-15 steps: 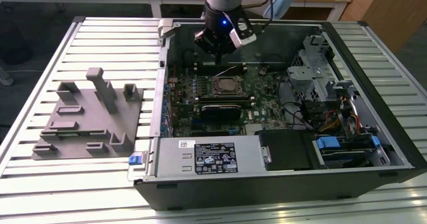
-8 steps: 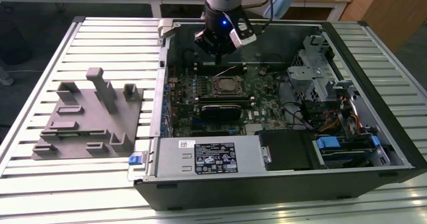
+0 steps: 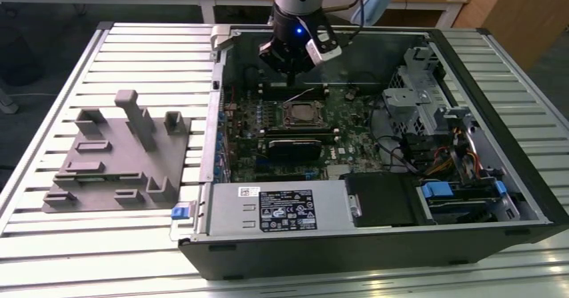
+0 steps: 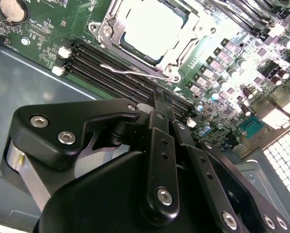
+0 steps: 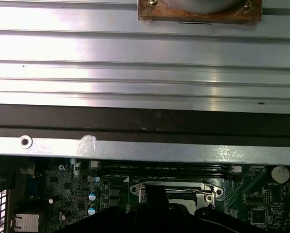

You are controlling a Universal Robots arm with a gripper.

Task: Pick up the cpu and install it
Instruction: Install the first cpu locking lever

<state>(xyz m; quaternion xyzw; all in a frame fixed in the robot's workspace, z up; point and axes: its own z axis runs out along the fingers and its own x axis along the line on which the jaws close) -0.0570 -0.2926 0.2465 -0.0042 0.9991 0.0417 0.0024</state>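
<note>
**CPU sitting in the motherboard socket, gripper above it**

CPU, the small square chip with the pale silver metal top (image 4: 152,30), is lying flat in the metal-framed socket (image 3: 302,113) on the green motherboard (image 3: 356,121), inside the open black computer case (image 3: 374,245). The black arm gripper (image 3: 294,78) hangs just above the socket, on the side toward the case's far wall. In the second wrist view its black fingers (image 4: 160,109) look drawn close together with nothing between them. Outside the case, on the exterior view's left, a big grey plastic fixture with upright tabs (image 3: 116,155) rests on the slatted metal table (image 3: 53,245).
</note>
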